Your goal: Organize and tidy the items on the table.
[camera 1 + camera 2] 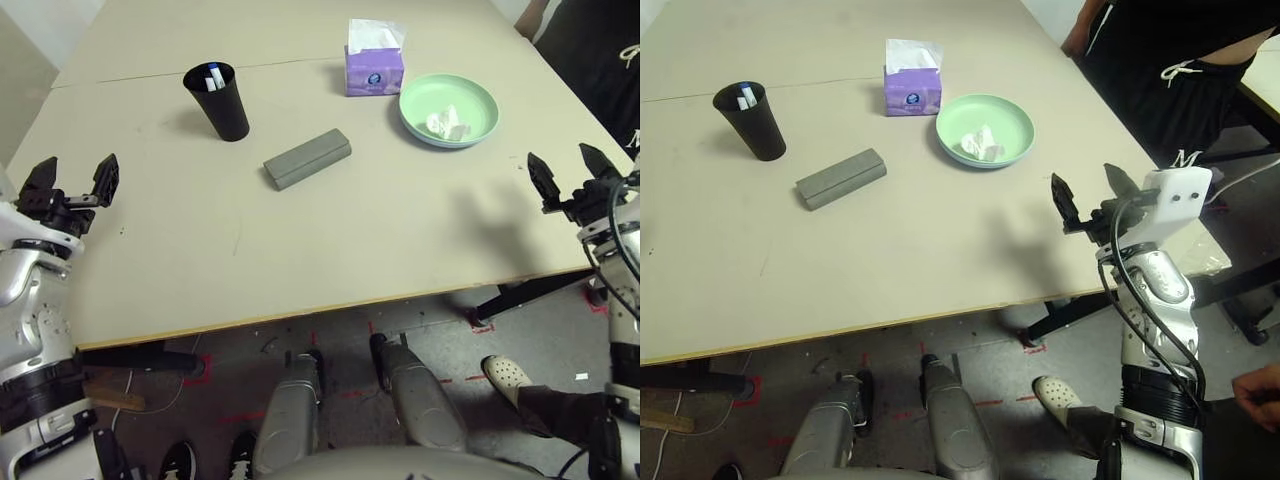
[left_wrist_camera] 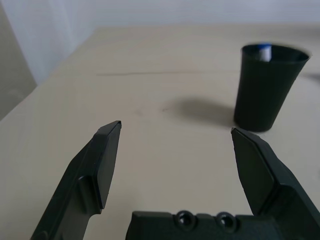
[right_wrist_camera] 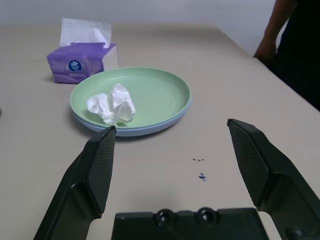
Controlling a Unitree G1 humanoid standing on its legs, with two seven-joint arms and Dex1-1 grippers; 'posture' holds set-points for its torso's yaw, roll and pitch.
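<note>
Both of my grippers, left (image 1: pixel 72 177) and right (image 1: pixel 567 171), hang released over the table (image 1: pixel 300 270) edges, holding nothing, while further away I see the case (image 1: pixel 307 158), the cup (image 1: pixel 218 100) with markers (image 1: pixel 213 77), and tissue (image 1: pixel 446 124) on stacked plates (image 1: pixel 449 109).

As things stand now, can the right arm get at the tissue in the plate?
Probably yes. The right tool is open and faces the tissue, which lies uncovered in the green plate; only bare table lies between them.
</note>
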